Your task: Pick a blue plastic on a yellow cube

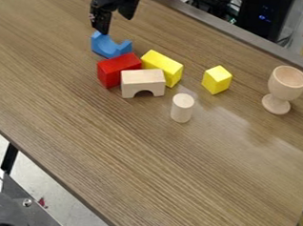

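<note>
The blue piece [107,46] lies on the far left part of the table [145,157], its hollow side up. The gripper [115,24] hangs over it from the far edge, jaws apart; one tip is right at the piece's left horn, and whether they touch I cannot tell. The other is higher, to the right.

Crowding the blue on its near side is the red block [119,70]. Just right of the red sits the long yellow block [164,68], slanting from far left to near right. The arch [143,80] stands in front of both, feet down, close up against them; exact contact is hard to tell.

The yellow cube [217,80] sits by itself farther right, upright, well apart from the blue. The long yellow block stands between the two, so it is in the way of a low, straight path across.

The cylinder [182,109] stands on end nearer than the cube and to its left, right of the arch. The goblet [285,88] stands upright at the right, beyond the cube.
</note>
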Action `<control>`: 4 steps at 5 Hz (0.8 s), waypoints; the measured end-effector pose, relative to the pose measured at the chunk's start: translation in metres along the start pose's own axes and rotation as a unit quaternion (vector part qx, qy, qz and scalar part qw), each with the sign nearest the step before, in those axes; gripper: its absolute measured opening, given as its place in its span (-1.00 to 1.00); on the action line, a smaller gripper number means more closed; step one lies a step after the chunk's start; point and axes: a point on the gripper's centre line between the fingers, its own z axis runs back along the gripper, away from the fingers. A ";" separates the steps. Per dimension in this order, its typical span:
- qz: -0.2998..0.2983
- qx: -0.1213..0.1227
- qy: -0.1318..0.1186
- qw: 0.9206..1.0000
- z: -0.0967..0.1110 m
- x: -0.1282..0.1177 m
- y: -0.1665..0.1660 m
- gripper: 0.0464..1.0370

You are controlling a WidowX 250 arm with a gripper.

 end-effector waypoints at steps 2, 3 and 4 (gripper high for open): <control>0.003 0.028 0.004 1.000 -0.023 0.004 0.006 0.92; 0.004 0.032 0.006 0.999 -0.029 0.003 0.007 0.92; 0.010 0.040 0.009 0.999 -0.038 0.005 0.009 0.92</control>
